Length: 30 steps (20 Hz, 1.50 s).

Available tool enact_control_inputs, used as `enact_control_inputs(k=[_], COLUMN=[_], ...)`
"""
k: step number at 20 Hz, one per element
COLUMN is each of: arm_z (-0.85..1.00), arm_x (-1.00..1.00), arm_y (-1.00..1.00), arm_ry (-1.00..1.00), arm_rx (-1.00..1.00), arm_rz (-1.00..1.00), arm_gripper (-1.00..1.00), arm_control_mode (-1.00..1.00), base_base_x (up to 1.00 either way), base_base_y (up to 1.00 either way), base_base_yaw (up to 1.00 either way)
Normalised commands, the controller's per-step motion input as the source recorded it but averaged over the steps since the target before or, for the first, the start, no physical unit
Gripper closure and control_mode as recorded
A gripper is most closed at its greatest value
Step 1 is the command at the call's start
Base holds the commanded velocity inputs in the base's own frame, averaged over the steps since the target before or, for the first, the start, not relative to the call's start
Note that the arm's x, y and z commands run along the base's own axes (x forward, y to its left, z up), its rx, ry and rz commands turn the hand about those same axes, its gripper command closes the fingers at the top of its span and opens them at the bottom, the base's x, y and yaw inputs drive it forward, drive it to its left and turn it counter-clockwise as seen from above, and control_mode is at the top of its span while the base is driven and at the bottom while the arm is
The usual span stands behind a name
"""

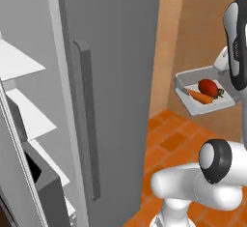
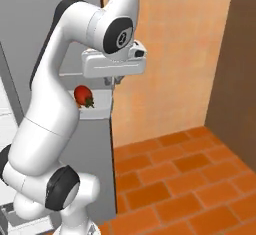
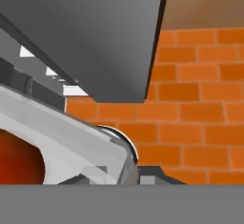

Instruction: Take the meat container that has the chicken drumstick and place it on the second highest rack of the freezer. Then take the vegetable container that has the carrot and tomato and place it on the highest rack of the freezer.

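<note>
The vegetable container (image 1: 193,106) is a shallow white tray that hangs in the air to the right of the freezer door (image 1: 116,66). A red tomato (image 1: 208,86) and an orange carrot (image 1: 200,96) lie in it. My gripper (image 2: 115,82) reaches down from the white hand onto the tray's rim (image 2: 101,110) and is shut on it. In the right base view the tomato (image 2: 83,96) shows beside my arm. In the hand view the tray's rim (image 3: 71,139) crosses the lower left, the tomato (image 3: 16,163) sits inside, and a dark fingertip (image 3: 153,175) is beside it.
The freezer stands open at the left, with white racks (image 1: 21,62) (image 1: 30,114) stacked inside and a drawer (image 1: 46,180) lower down. The grey door with its long handle (image 1: 88,120) stands between tray and racks. Orange tiled floor (image 1: 173,139) and a tan wall (image 2: 165,54) lie to the right.
</note>
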Motion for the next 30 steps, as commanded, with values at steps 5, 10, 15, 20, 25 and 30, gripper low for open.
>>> enact_control_inputs(k=[5,10,15,20,25,30], arm_z=[0.00,0.00,0.00,0.00,0.00,0.00], arm_x=[0.00,0.00,0.00,0.00,0.00,0.00], arm_y=[0.00,0.00,0.00,0.00,0.00,0.00], arm_ry=[0.00,0.00,0.00,0.00,0.00,0.00], arm_rx=[0.00,0.00,0.00,0.00,0.00,0.00], arm_rz=[0.00,0.00,0.00,0.00,0.00,0.00], arm_gripper=[1.00,1.00,1.00,1.00,1.00,1.00], arm_control_mode=[1.00,1.00,1.00,1.00,1.00,1.00], base_base_x=[0.00,0.00,0.08,0.02,0.02,0.14], base_base_y=[0.39,0.31,0.24,0.14,-0.04,-0.06], base_base_yaw=[0.60,0.64,0.59,0.55,0.43,0.27])
